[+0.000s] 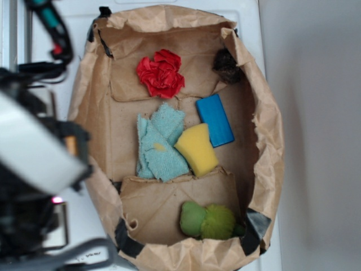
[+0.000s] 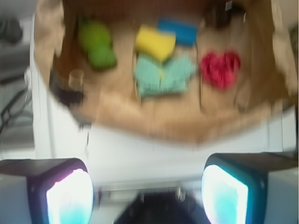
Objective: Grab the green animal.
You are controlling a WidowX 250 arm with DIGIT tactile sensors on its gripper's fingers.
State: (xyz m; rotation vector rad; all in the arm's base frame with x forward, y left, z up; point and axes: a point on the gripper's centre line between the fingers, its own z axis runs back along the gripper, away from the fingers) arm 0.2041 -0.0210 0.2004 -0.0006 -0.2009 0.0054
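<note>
The green animal (image 1: 207, 220) lies at the near end of the open brown paper bag (image 1: 272, 141): an olive rounded part joined to a lime fuzzy ball. In the blurred wrist view the green animal (image 2: 96, 43) is at the upper left, far ahead of my gripper (image 2: 147, 186). The gripper is open, its two pads wide apart with nothing between them, and it hovers over the white surface outside the bag. In the exterior view my arm (image 1: 34, 149) is a blur at the left, beside the bag.
Inside the bag lie a yellow sponge (image 1: 197, 149), a teal terry cloth (image 1: 161, 144), a blue block (image 1: 215, 119), a red crumpled cloth (image 1: 161, 73) and a dark fuzzy object (image 1: 227, 66). The bag's crumpled walls stand up around them.
</note>
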